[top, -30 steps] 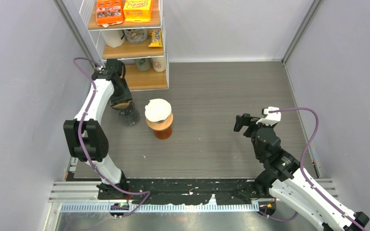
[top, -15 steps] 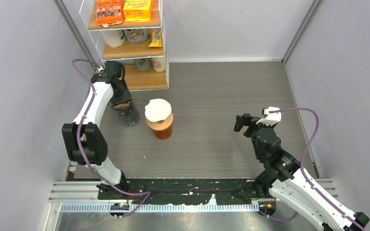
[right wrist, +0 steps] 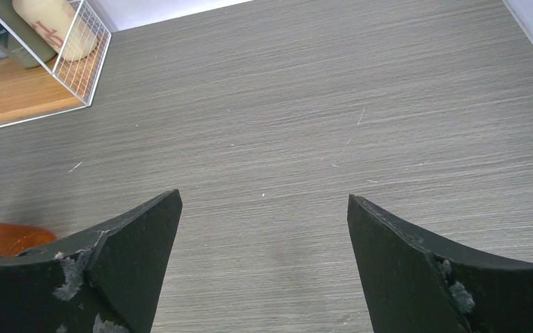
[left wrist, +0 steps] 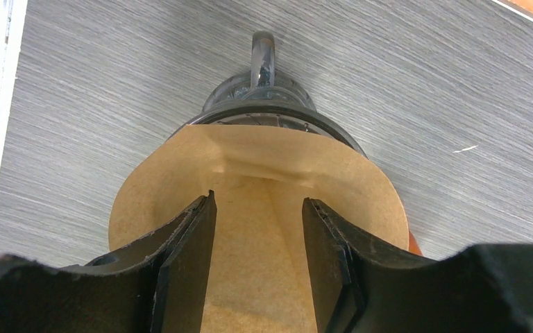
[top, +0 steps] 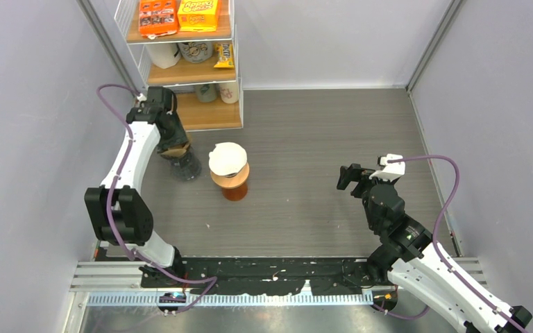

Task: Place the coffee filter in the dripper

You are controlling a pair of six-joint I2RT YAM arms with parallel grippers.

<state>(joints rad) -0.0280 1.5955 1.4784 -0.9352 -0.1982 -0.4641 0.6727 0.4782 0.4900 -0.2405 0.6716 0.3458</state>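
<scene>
A brown paper coffee filter [left wrist: 257,159] sits opened as a cone in the dark clear dripper [left wrist: 260,104], whose handle [left wrist: 264,52] points away from me. My left gripper [left wrist: 258,201] hangs right over the cone. Its jaws are open, with a gap between them and only the filter's inside showing in that gap. From above, the filter [top: 175,148] and dripper [top: 187,168] stand at the left, mostly under the left gripper [top: 173,147]. At the right, my right gripper [top: 350,177] is wide open above the bare floor [right wrist: 264,198].
An orange dripper [top: 230,182] with a white filter [top: 227,158] stands just right of the dark one. A wire shelf [top: 212,114] with boxes, cups and jars stands behind at the back left. Grey walls close in on both sides.
The left arm's elbow has swung a little to the left; its gripper stays over the filter with the same opening. The right arm has not moved.
</scene>
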